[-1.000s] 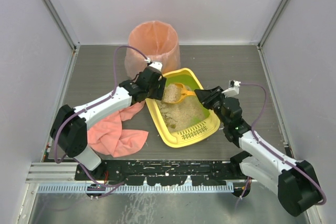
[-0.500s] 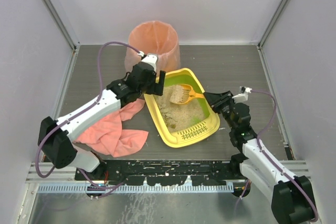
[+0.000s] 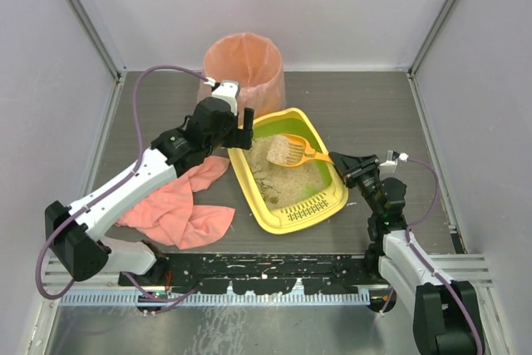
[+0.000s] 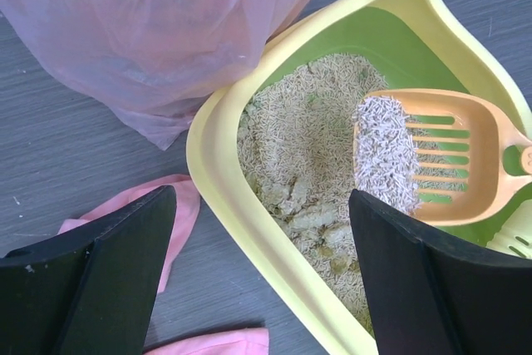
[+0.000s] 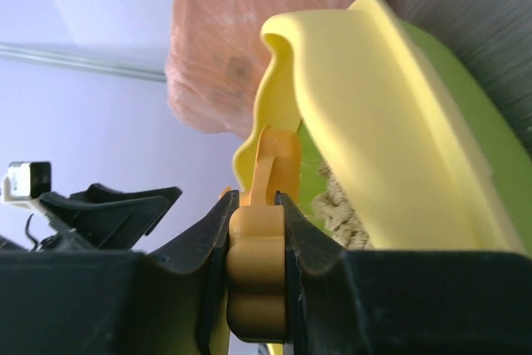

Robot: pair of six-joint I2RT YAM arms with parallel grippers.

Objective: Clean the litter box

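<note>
The yellow litter box [image 3: 249, 189] with lime-green inside lies mid-table with beige litter and clumps in it; it also shows in the left wrist view [image 4: 218, 174] and the right wrist view [image 5: 391, 106]. My right gripper [image 3: 342, 160] is shut on the handle of the orange slotted scoop [image 3: 293, 150], which holds a heap of litter above the box [image 4: 384, 155]; the handle sits between the jaws [image 5: 256, 247]. My left gripper [image 3: 241, 130] is open and empty, hovering over the box's far-left rim [image 4: 262, 280].
A tall round pink-lined bin [image 3: 243, 72] stands just behind the litter box; its bag shows in the left wrist view [image 4: 150, 31]. A pink cloth [image 3: 179, 205] lies left of the box. Grey walls close in the table on three sides.
My left gripper has lifted off the box's rim. My right arm has pulled back right, and the scoop with its litter has moved with it.
</note>
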